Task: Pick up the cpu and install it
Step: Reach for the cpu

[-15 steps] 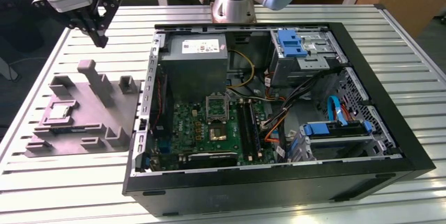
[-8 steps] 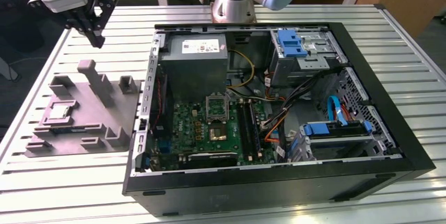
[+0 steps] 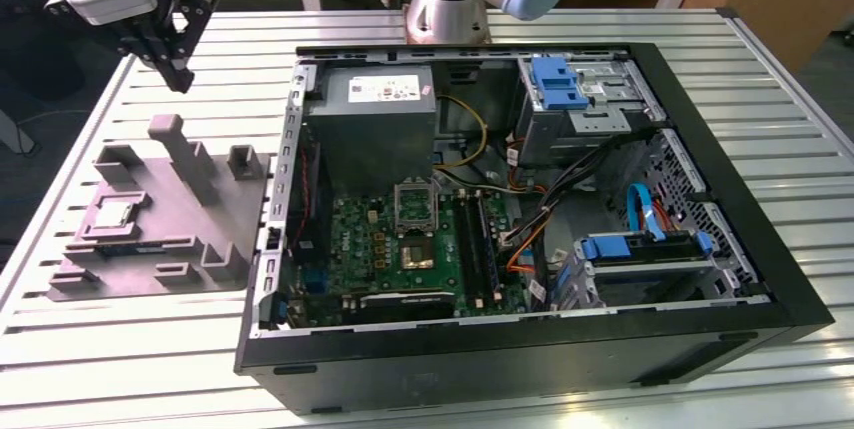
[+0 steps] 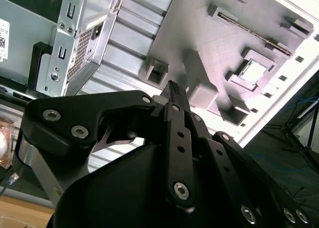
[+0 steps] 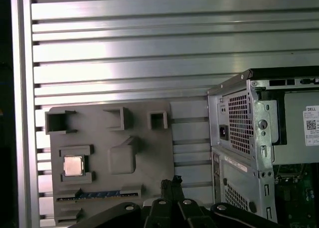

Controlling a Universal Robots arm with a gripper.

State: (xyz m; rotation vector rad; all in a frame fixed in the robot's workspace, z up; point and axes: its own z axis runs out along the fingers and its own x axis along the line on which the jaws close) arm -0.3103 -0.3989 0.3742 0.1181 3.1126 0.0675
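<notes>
The cpu [image 3: 114,214] is a small silvery square lying flat in a pocket of the grey moulded tray [image 3: 200,234], at the exterior view's left. Both wrist views show the cpu [image 4: 253,71] [image 5: 73,166] resting in its tray pocket. My gripper [image 3: 176,77] hangs high above the table behind the tray, well away from the cpu. Its fingers meet at the tips [image 4: 172,87] [image 5: 172,181] with nothing between them. The silver-framed socket [image 3: 412,200] sits on the green motherboard inside the open computer case [image 3: 534,349].
A long memory stick [image 5: 97,194] lies in a slot of the tray [image 5: 149,153] near the cpu. The case holds a power supply [image 3: 380,99], drive cages with blue clips [image 3: 558,84] and loose cables [image 3: 561,204]. Slatted metal table [image 3: 134,349] surrounds everything.
</notes>
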